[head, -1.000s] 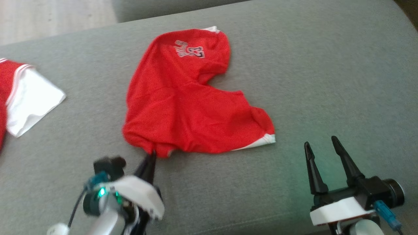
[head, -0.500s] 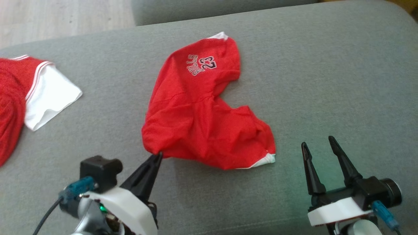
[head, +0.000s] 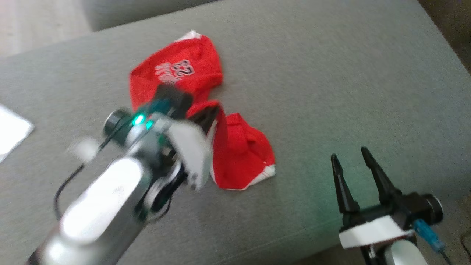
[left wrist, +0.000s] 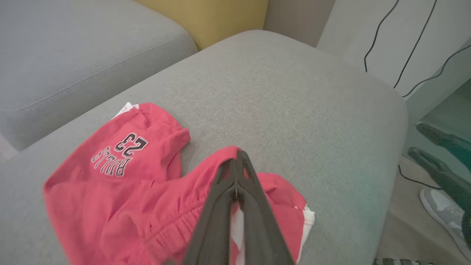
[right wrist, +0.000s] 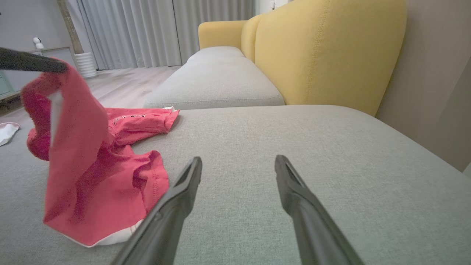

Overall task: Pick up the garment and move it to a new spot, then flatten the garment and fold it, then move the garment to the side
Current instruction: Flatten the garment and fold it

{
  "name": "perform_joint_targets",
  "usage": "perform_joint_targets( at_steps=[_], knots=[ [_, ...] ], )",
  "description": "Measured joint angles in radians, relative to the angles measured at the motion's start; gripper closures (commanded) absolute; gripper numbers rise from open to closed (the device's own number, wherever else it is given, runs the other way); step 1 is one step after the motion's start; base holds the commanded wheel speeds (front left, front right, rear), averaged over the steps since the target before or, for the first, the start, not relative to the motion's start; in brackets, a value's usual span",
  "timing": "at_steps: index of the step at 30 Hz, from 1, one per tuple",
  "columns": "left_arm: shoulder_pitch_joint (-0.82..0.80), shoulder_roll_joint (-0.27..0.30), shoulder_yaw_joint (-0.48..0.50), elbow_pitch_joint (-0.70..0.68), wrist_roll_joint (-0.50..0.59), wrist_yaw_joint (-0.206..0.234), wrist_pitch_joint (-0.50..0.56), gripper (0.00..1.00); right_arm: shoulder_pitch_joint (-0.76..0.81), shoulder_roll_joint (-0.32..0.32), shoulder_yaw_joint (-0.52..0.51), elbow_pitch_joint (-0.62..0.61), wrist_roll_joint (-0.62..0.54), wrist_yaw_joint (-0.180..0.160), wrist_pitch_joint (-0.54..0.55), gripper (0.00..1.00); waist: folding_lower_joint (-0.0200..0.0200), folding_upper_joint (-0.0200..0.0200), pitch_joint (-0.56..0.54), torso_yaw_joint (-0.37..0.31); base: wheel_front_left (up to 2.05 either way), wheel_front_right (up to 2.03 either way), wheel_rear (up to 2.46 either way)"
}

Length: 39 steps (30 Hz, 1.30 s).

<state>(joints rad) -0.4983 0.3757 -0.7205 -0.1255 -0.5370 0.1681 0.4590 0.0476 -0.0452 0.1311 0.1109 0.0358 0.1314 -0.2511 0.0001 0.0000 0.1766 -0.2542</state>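
The left gripper (head: pixel 211 110), shut on an edge of the garment (head: pixel 243 154), has lifted it above the cushion (head: pixel 331 92), so the move begins; the right gripper (head: pixel 349 152) is open and empty.

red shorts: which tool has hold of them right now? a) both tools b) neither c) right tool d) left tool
d: the left tool is shut on an edge of the red shorts and holds it up off the grey cushion, while the right tool stands open, apart from the cloth.
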Motion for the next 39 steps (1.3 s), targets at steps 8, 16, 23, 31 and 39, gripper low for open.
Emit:
perform_joint_targets(
  at_steps=[8,16,23,31,39],
  knots=[
    [-0.224,-0.164,-0.090,0.456,0.066,-0.123,-0.099,1.00,-0.043,0.000,0.029,0.005,0.022,0.000,0.000,0.00,0.0000,0.0000,0.072,-0.101,0.00,0.00,0.00],
    [-0.271,-0.262,-0.142,0.695,0.118,-0.165,-0.292,0.00,-0.044,0.000,0.021,0.012,0.027,0.000,0.000,0.00,-0.0001,0.0000,0.082,-0.118,0.00,0.00,0.00],
    [-0.220,-0.275,-0.141,0.589,0.102,-0.139,-0.356,0.00,-0.034,0.000,0.001,0.012,0.023,0.000,0.000,0.00,-0.0001,0.0000,0.038,-0.072,0.00,0.00,0.00],
    [0.022,-0.181,-0.139,0.339,0.050,-0.039,-0.308,0.00,-0.017,0.000,-0.016,0.006,0.015,0.000,0.000,0.00,-0.0001,0.0000,0.003,-0.006,0.00,0.00,0.00],
    [0.033,-0.189,-0.105,0.369,0.020,-0.017,-0.316,0.00,-0.016,0.000,-0.002,0.004,0.007,0.000,0.000,0.00,-0.0001,0.0000,0.038,0.016,0.00,0.00,0.00]
  ],
)
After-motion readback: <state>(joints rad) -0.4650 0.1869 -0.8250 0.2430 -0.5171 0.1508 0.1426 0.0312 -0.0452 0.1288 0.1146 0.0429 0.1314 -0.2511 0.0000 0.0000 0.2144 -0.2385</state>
